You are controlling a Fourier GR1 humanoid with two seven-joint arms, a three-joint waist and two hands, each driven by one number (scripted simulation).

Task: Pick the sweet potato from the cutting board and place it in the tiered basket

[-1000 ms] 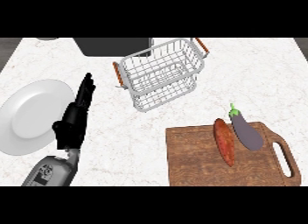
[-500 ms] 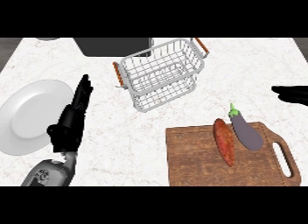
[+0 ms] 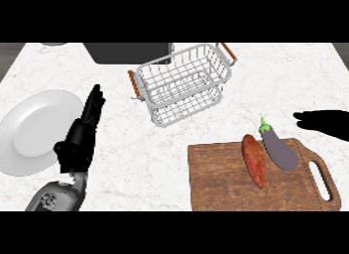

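At far left lies a white plate (image 3: 31,131); the left hand (image 3: 81,138) rests beside it, fingers straight, holding nothing. The tiered basket (image 3: 183,83) stands upper centre. Lower right, the cutting board (image 3: 229,186) carries the sweet potato (image 3: 254,161) beside an eggplant (image 3: 278,150). The right hand (image 3: 331,124) hovers at the right edge, fingers extended, empty.

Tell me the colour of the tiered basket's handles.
Orange-brown, on a white wire tiered basket; the head view shows the handles best.
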